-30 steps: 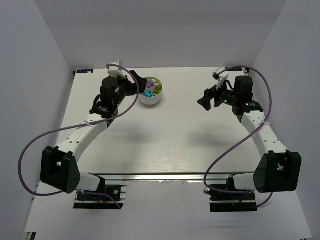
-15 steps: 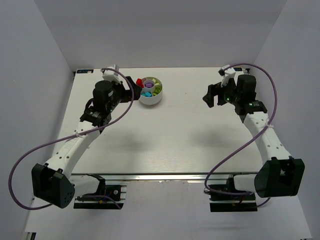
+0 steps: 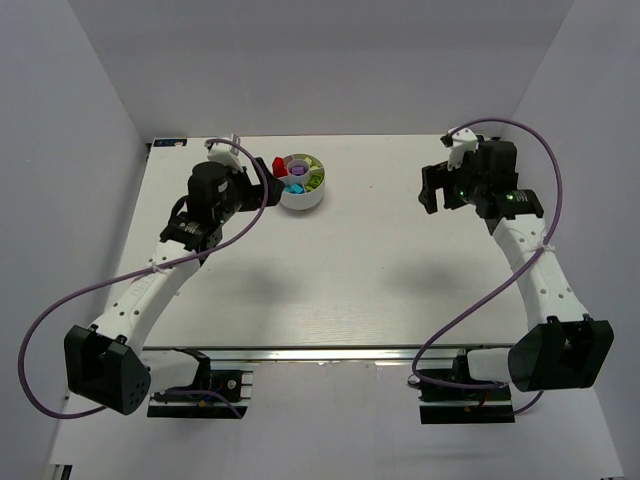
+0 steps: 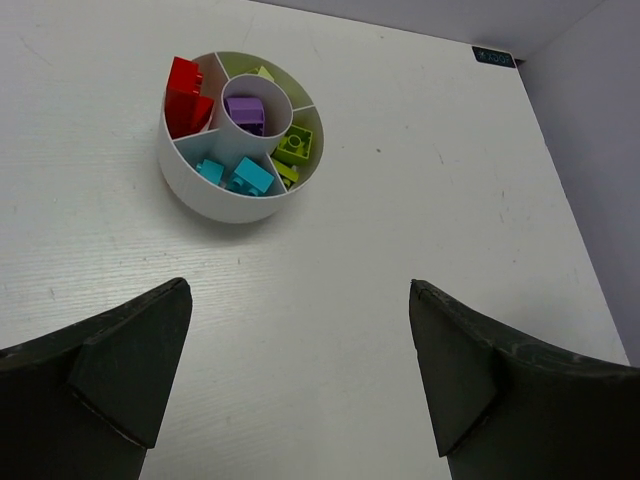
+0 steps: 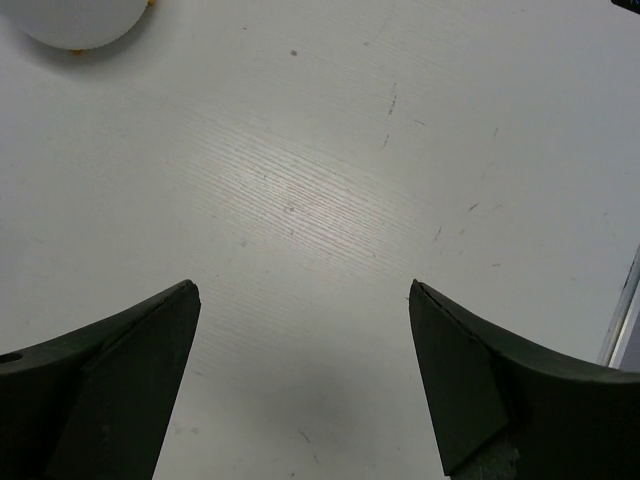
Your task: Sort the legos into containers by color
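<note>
Legos (image 4: 250, 175) lie in the white dish (image 4: 215, 205) on the counter (image 4: 400, 250): red, cyan, lime in separate wedges, purple in centre well. Left end effector (image 4: 300, 290) spread, near dish; right end effector (image 5: 300, 290) spread, well apart.

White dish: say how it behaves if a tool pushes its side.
Low and wide, the dish probably slides rather than tips. Thin plastic holding a few tiny legos, it is likely light. Its walls should keep them sorted.
</note>
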Action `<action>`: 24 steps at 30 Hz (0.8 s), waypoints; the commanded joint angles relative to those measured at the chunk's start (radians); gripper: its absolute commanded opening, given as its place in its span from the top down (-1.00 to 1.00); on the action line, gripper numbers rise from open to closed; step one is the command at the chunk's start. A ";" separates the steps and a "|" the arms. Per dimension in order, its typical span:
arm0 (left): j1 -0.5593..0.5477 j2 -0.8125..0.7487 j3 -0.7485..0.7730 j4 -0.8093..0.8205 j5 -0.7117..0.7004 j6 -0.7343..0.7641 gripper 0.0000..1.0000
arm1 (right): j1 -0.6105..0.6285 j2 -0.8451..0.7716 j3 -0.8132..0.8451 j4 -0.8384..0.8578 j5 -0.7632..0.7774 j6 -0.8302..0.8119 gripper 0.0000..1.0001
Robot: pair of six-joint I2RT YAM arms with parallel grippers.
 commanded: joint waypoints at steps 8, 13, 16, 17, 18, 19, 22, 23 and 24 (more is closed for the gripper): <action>0.005 -0.106 -0.006 -0.044 0.019 -0.085 -0.96 | -0.005 0.115 0.135 -0.089 0.019 -0.013 -0.79; 0.005 -0.134 -0.021 -0.047 -0.018 -0.093 -0.96 | -0.003 0.107 0.135 -0.056 -0.007 -0.082 -0.79; 0.003 -0.162 -0.038 -0.044 -0.062 -0.111 -0.96 | -0.003 0.080 0.095 -0.030 -0.056 -0.127 -0.79; 0.005 -0.169 -0.044 -0.038 -0.062 -0.108 -0.96 | -0.003 0.069 0.082 -0.025 -0.065 -0.159 -0.79; 0.005 -0.174 -0.049 -0.041 -0.067 -0.108 -0.96 | -0.005 0.055 0.060 0.027 -0.068 -0.162 -0.79; 0.005 -0.182 -0.043 -0.052 -0.084 -0.102 -0.96 | -0.003 0.025 0.008 0.056 -0.075 -0.156 -0.79; 0.005 -0.194 -0.029 -0.093 -0.101 -0.090 -0.96 | -0.005 -0.017 -0.066 0.107 -0.122 -0.144 -0.79; 0.005 -0.197 -0.029 -0.095 -0.099 -0.082 -0.96 | -0.003 -0.022 -0.075 0.113 -0.130 -0.135 -0.79; 0.003 -0.202 -0.027 -0.101 -0.099 -0.077 -0.96 | -0.005 -0.032 -0.082 0.118 -0.136 -0.107 -0.79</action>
